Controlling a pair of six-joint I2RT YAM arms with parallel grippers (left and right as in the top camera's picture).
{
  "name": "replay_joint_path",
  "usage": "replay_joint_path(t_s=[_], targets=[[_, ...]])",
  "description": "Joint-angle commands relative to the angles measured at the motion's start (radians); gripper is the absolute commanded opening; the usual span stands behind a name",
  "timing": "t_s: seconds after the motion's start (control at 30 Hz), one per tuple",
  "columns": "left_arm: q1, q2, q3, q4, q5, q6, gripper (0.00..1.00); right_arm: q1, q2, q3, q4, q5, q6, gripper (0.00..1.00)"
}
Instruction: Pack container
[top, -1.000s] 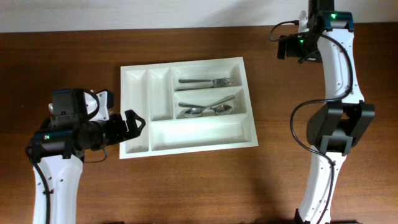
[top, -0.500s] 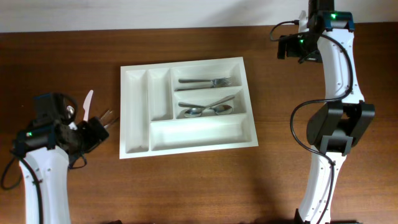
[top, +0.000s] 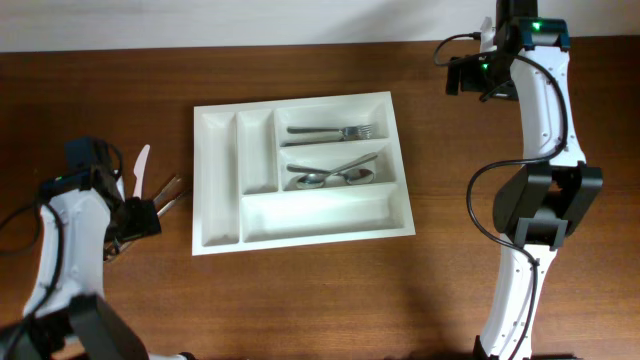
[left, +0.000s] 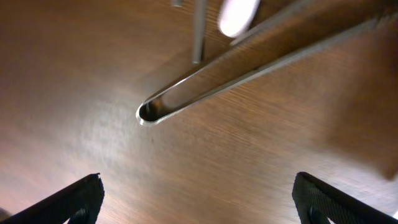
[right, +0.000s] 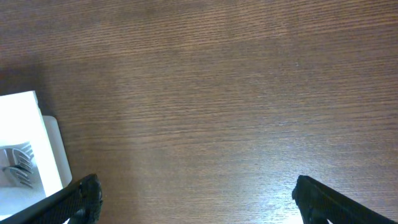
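The counter (top: 300, 300) is dark brown wood with fine, straight grain and a low sheen. The tray (top: 197, 180) is smooth white plastic, faintly glossy. The forks (top: 330, 131) and spoons (top: 330, 178) are polished metal. The blurred handle (left: 249, 78) looks like shiny metal too. The white knife (top: 140, 165) may be plastic.

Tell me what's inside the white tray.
The tray holds forks in its upper right compartment, spoons just below; the other three look bare. Nothing covers it.
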Motion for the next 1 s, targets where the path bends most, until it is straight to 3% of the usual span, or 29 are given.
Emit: replay_joint_path(t_s=[0.0, 0.17, 0.37, 0.67, 0.97], targets=[[0.004, 0.064, 0.016, 0.014, -0.024, 0.314, 0.99, -0.008, -0.004, -0.001, 0.002, -0.005, -0.006, 0.99], [0.004, 0.147, 0.016, 0.084, 0.074, 0.499, 0.99, -0.008, -0.004, -0.001, 0.002, -0.005, -0.006, 0.99], [0.004, 0.206, 0.016, 0.201, 0.085, 0.618, 0.95, -0.008, -0.004, -0.001, 0.002, -0.005, -0.006, 0.99], [0.010, 0.241, 0.016, 0.299, 0.165, 0.705, 0.92, -0.008, -0.004, -0.001, 0.002, -0.005, -0.006, 0.99], [0.013, 0.283, 0.016, 0.322, 0.171, 0.706, 0.92, -0.008, -0.004, -0.001, 0.002, -0.005, -0.006, 0.99]])
